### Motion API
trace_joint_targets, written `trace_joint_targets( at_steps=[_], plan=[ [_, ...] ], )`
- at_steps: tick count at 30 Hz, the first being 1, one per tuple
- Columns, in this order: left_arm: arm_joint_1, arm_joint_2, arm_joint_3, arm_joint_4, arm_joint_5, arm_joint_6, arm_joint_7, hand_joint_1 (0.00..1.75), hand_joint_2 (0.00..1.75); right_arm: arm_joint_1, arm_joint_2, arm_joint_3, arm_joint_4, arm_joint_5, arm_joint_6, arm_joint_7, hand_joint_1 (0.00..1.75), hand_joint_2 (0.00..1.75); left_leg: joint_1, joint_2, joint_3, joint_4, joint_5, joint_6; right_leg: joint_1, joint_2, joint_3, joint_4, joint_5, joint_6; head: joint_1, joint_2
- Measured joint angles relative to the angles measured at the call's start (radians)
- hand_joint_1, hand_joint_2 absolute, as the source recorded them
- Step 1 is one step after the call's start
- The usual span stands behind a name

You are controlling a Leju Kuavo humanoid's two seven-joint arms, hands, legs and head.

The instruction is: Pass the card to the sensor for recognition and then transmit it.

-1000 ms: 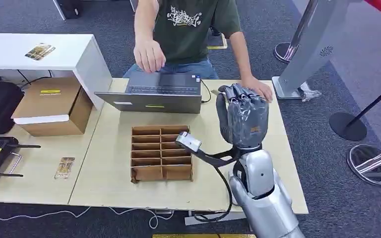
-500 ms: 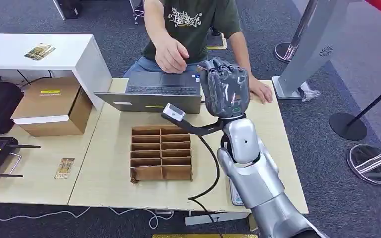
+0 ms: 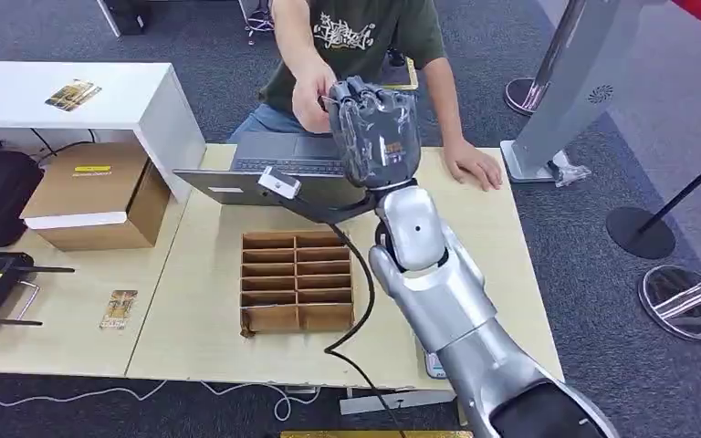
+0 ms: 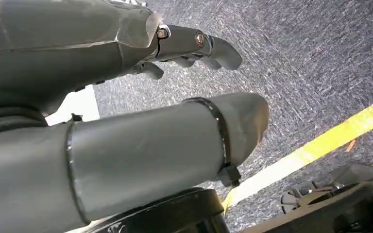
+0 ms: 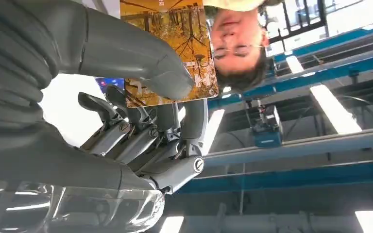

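Note:
My right hand is raised over the laptop's far edge, its back toward me. In the right wrist view this hand pinches a card with an autumn-tree picture between the thumb and the fingers. A person in a green shirt sits behind the table, and one of their hands reaches up to the far side of my right hand. Whether it touches the card I cannot tell. My left hand hangs over the carpet with its fingers apart and nothing in it.
An open laptop stands at the table's far edge, and a cardboard divider box sits mid-table. The person's other hand rests on the table. Spare cards lie on the white shelf and the left table. A small pale device is at the front edge.
My right arm has risen and swung left and away from me, from above the table's right part to above the laptop. The person's hand has come up to my hand.

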Motion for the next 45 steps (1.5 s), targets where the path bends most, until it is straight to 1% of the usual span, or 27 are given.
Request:
trace_joint_targets(
  at_steps=[8,15,16,17,18,19,34,40,45],
  plan=[
    [-0.001,0.001,-0.001,0.0,0.014,0.001,0.001,0.0,0.0,-0.045,0.027,0.021,0.059,-0.01,-0.011,0.003,1.75,1.75,0.0,0.0,0.0,0.0,0.0,0.0,0.0,0.0,0.0,0.0,0.0,0.0,0.0,0.0],
    [0.0,0.001,-0.002,0.0,0.023,0.005,0.002,0.0,0.0,-0.056,0.041,0.026,0.093,-0.015,-0.014,0.003,1.75,1.75,0.0,0.0,0.0,0.0,0.0,0.0,0.0,0.0,0.0,0.0,0.0,0.0,0.0,0.0],
    [0.0,0.001,-0.002,0.0,0.024,0.005,0.002,0.0,0.0,-0.057,0.041,0.027,0.096,-0.015,-0.015,0.003,0.84,1.75,0.0,0.0,0.0,0.0,0.0,0.0,0.0,0.0,0.0,0.0,0.0,0.0,0.0,0.0],
    [0.0,0.001,-0.003,0.0,0.024,0.006,0.002,0.0,0.0,-0.058,0.041,0.029,0.1,-0.015,-0.016,0.005,0.84,1.75,0.0,0.0,0.0,0.0,0.0,0.0,0.0,0.0,0.0,0.0,0.0,0.0,0.0,0.0],
    [0.001,0.001,-0.004,0.0,0.024,0.006,0.001,0.0,0.0,-0.059,0.041,0.03,0.103,-0.018,-0.017,0.009,0.07,1.75,0.0,0.0,0.0,0.0,0.0,0.0,0.0,0.0,0.0,0.0,0.0,0.0,0.0,0.0],
    [0.001,0.001,-0.007,0.0,0.024,0.007,0.001,0.0,0.0,-0.059,0.041,0.03,0.106,-0.021,-0.019,0.013,0.0,1.75,0.0,0.0,0.0,0.0,0.0,0.0,0.0,0.0,0.0,0.0,0.0,0.0,0.0,0.0],
    [0.005,0.006,-0.033,0.0,0.025,0.007,0.0,0.0,0.0,-0.052,0.041,0.031,0.119,-0.047,-0.056,0.02,0.0,1.75,0.0,0.0,0.0,0.0,0.0,0.0,0.0,0.0,0.0,0.0,0.0,-0.001,0.0,0.0],
    [0.007,0.007,-0.034,0.0,0.047,0.016,0.001,0.0,0.0,0.005,0.034,0.031,0.073,-0.08,-0.079,0.018,0.0,1.75,0.0,0.0,0.0,0.0,0.0,0.0,0.0,0.0,-0.001,0.0,0.0,-0.001,0.0,0.0],
    [0.016,0.017,-0.038,0.0,0.069,0.026,-0.009,0.0,0.0,0.094,0.02,0.027,-0.022,-0.113,-0.077,0.024,0.0,1.75,0.0,0.0,0.0,0.0,0.0,0.0,0.0,0.0,-0.001,0.0,0.0,-0.001,0.0,0.0]
  ],
)
